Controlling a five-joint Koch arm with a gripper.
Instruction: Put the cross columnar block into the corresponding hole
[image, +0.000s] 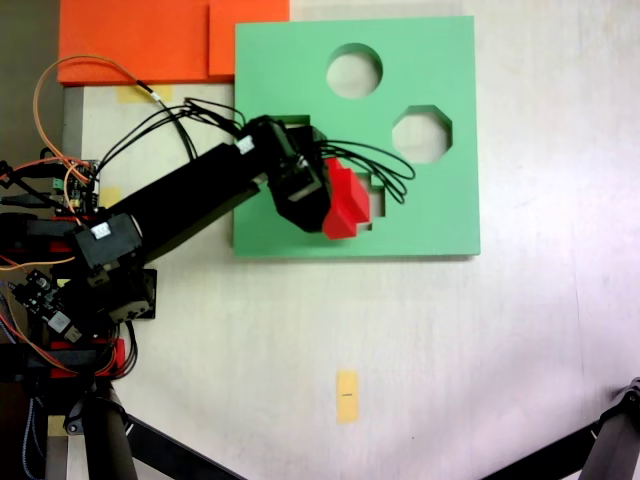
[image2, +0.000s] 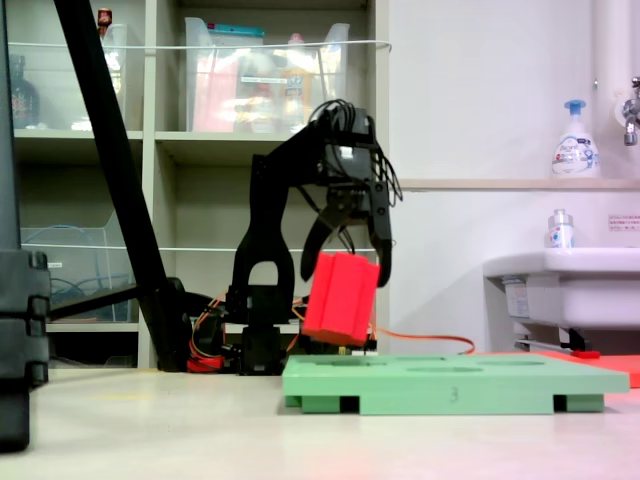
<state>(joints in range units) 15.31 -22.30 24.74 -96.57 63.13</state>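
Observation:
My gripper (image: 330, 196) is shut on the cross columnar block (image: 347, 205), a bright red foam piece. In a fixed view from the side, the gripper (image2: 347, 262) holds the block (image2: 340, 298) tilted, its lower end just above the green foam board (image2: 450, 385). From above, the block hangs over the lower middle of the board (image: 440, 220). It covers most of the plus-shaped corresponding hole (image: 379, 204), whose right arm shows beside the block.
A round cutout (image: 354, 71) and an octagonal cutout (image: 421, 133) lie further back on the board. Orange foam sheets (image: 140, 40) sit at the top left. A yellow tape strip (image: 346, 396) marks the table. A sink (image2: 560, 285) stands behind.

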